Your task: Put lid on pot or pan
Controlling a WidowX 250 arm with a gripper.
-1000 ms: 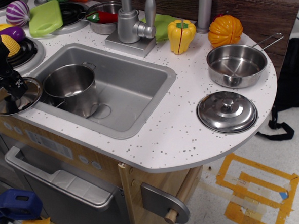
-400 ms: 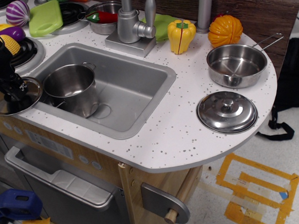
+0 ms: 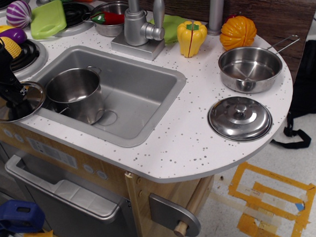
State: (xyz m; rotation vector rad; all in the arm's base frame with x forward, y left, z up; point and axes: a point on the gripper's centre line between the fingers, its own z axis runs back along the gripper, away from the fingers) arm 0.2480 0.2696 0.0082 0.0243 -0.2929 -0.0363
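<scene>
The lid (image 3: pixel 14 100) lies flat on the counter (image 3: pixel 202 142) at the sink's (image 3: pixel 145 92) left edge, just beside the pot (image 3: pixel 76 94) — which stands upright inside the sink. The gripper (image 3: pixel 20 105) is down on the lid's centre — apparently pinching its knob, though finger state cannot be told.

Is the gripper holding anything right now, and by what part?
The gripper is down on the middle of the flat lid, but an actual grasp cannot be told.

Flat shiny lid (image 3: pixel 7 104) on counter, tall open steel pot (image 3: pixel 77 95) in sink
</scene>
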